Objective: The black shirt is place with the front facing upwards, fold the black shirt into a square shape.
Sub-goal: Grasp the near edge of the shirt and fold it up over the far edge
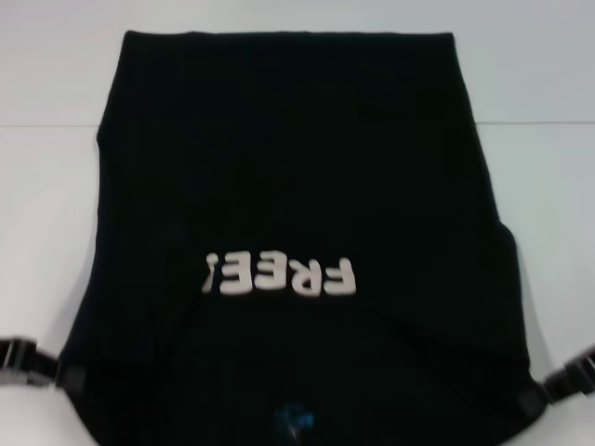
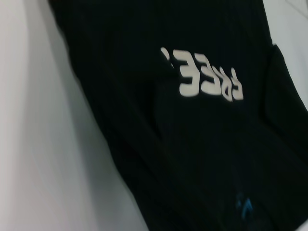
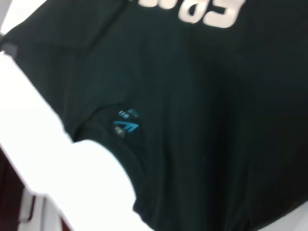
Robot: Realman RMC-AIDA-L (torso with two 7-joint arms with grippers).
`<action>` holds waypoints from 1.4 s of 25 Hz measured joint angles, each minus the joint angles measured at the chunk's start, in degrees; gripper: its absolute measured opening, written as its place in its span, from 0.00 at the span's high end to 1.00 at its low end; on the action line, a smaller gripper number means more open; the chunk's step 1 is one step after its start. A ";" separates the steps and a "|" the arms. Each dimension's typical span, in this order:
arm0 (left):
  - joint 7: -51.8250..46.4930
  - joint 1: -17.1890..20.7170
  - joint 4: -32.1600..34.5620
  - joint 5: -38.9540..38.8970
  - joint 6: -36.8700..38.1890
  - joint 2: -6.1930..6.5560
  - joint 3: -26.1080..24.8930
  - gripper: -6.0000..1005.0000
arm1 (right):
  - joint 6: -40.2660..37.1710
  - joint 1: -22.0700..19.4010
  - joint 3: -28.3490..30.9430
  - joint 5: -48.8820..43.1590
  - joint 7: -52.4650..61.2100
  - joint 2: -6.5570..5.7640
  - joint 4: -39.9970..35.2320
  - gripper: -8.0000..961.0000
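Nearest, the shirt's (image 1: 297, 186) collar end is lifted off the white table (image 1: 548, 167), lettering (image 1: 279, 275) up. Left gripper (image 1: 42, 369) and right gripper (image 1: 558, 381) are sitting at its near corners; both grip the cloth. Uneven lifting risks bunching, leaving a skewed fold.

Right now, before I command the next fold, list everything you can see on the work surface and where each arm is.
black cloth T-shirt: one, black, spread front up over most of the table, neck end nearest the robot.
cream "FREE!" lettering: one print, cream, on the shirt's chest, upside down in the head view.
blue neck label: one, blue, at the near collar.
white table: one, white, under the shirt.
left gripper: one, black, at the shirt's near left corner.
right gripper: one, black, at the shirt's near right corner.
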 joint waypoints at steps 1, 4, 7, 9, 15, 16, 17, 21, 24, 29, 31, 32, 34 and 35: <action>0.70 0.25 -0.03 0.55 1.53 -0.07 0.18 0.96 | -1.40 -0.32 -0.12 -0.12 -0.96 -0.13 0.00 0.91; 2.45 0.83 -0.18 2.17 5.19 -0.47 0.46 0.96 | -5.16 -1.42 -0.87 -1.06 -3.31 -0.11 0.48 0.91; 3.12 1.33 -1.10 3.19 8.18 -0.90 2.05 0.96 | -8.24 -2.30 -2.22 -2.98 -5.84 0.28 0.81 0.91; 3.23 1.54 -1.56 3.78 9.20 -1.13 3.59 0.96 | -8.85 -2.75 -3.60 -3.47 -6.65 0.53 1.11 0.91; 4.12 0.58 -2.17 3.70 9.67 -1.87 4.22 0.96 | -7.93 -2.56 -2.70 -3.34 -6.94 0.88 1.43 0.91; 4.10 0.12 -2.24 3.26 9.50 -1.86 3.25 0.96 | -7.47 -2.32 -1.63 -3.23 -6.72 0.89 1.45 0.91; 4.03 -0.35 -2.28 2.70 9.35 -1.87 1.87 0.96 | -7.01 -2.09 0.07 -3.18 -6.46 0.90 1.48 0.91; 2.20 -2.71 -2.29 0.25 6.45 -1.58 -7.44 0.96 | -4.61 -1.37 10.37 -2.89 -4.63 0.29 1.54 0.91; 0.40 -3.87 -2.31 -1.92 1.19 -1.34 -13.51 0.95 | -2.33 -1.37 19.45 0.29 -2.69 -0.59 1.66 0.91; 0.36 -4.13 -3.39 -10.63 -11.18 -1.99 -18.69 0.95 | 3.76 -3.07 25.17 11.13 -1.71 -1.63 3.79 0.91; 2.21 -3.72 -5.62 -16.20 -17.32 -2.87 -19.05 0.95 | 7.75 -3.95 25.63 15.64 -2.57 -1.47 5.17 0.91; 3.05 -3.66 -6.49 -17.87 -19.44 -3.24 -19.08 0.95 | 10.09 -4.56 25.72 18.35 -3.55 -1.24 6.16 0.91; 5.21 -3.58 -8.40 -20.95 -24.20 -4.20 -19.17 0.95 | 14.02 -5.21 25.52 22.01 -5.80 -0.68 7.69 0.91; 6.41 -3.57 -9.13 -22.17 -26.49 -4.85 -19.20 0.95 | 16.73 -5.43 25.36 23.20 -7.42 -0.29 8.58 0.91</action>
